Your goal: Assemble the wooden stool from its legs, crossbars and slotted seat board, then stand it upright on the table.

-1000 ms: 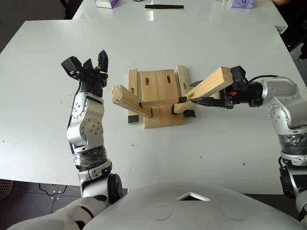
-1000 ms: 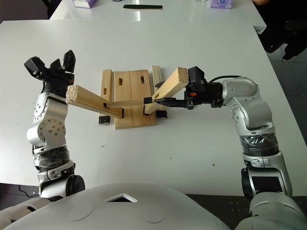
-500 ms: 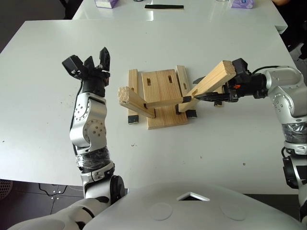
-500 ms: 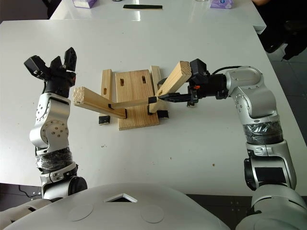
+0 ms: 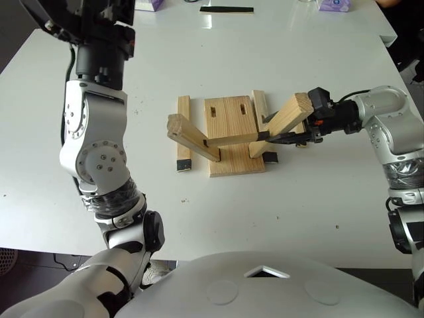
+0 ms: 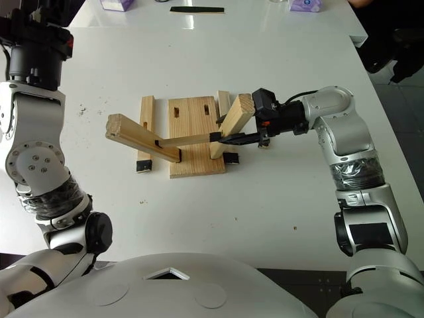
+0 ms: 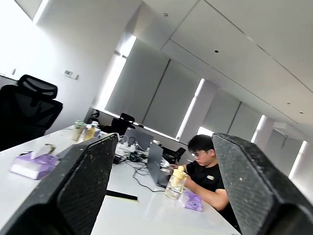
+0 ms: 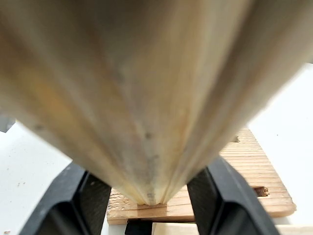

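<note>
The slotted seat board (image 5: 229,122) lies flat mid-table. A spare leg (image 5: 183,116) lies along its left side and another (image 5: 259,103) along its right. Over the board leans a frame of two legs joined by a crossbar (image 5: 228,140). Its left leg (image 5: 191,136) slants up to the left. My right gripper (image 5: 277,138) is shut on its right leg (image 5: 286,119), whose lower end rests at the board's front right corner. In the right wrist view that leg (image 8: 146,98) sits between both fingers (image 8: 80,205). My left gripper (image 7: 166,142) is raised high at the far left, open and empty.
A second white table stands behind, with purple tissue boxes (image 5: 147,4) (image 5: 334,4) and a black strip (image 5: 226,9) on it. The white table (image 5: 298,218) has wide free room in front of the board and on both sides.
My left arm has swung upward, lifting its open gripper high above the table. My right gripper has tilted the leg frame more upright, and the seat board has slid slightly to the right.
</note>
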`<state>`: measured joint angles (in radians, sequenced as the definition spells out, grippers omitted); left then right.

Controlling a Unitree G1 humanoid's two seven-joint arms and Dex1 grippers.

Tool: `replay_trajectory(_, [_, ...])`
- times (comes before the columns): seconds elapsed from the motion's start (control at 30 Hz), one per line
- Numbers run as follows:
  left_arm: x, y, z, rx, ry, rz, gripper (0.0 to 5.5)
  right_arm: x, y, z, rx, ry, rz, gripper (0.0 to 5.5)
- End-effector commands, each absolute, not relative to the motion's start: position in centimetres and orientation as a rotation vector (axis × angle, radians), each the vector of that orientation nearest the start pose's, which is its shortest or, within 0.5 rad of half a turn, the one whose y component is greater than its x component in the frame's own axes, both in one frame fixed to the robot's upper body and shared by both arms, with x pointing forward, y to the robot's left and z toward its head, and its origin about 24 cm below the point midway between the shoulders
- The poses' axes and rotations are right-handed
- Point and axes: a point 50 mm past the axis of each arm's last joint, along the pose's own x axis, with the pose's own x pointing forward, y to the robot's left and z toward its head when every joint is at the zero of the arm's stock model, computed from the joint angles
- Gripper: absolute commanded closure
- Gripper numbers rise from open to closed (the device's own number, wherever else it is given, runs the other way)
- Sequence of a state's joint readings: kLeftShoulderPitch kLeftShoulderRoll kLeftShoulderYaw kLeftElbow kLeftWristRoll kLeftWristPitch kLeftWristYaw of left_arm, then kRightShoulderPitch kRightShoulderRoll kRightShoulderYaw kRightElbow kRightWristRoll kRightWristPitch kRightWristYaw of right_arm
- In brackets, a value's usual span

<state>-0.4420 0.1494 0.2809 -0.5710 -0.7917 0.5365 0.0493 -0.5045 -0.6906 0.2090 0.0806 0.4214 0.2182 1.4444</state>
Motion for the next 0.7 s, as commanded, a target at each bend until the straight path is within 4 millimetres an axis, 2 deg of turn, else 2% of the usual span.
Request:
replay_trajectory(0.03, [24.2,13.8,23.8,-0.329,-0.428,-0.456,1.96,27.9,-16.7,13.4,-0.364,0.2,1.521,3.47])
replay_trajectory(0.13, [23.3,13.2,24.0,-0.235,-0.439,-0.476,1.96,27.8,-16.8,13.9,-0.347,0.154,1.447,3.47])
replay_trajectory(0.3, [23.0,12.5,24.5,-0.129,-0.476,-0.492,1.96,27.1,-16.3,13.8,-0.352,0.116,1.397,3.47])
replay_trajectory(0.47, [22.5,11.2,23.4,0.0,-0.439,-0.587,1.96,26.7,-15.5,13.0,-0.349,0.12,1.382,3.47])
replay_trajectory(0.7, [22.8,10.8,21.6,0.151,-0.374,-0.641,1.96,26.6,-14.6,12.6,-0.371,0.115,1.374,3.47])
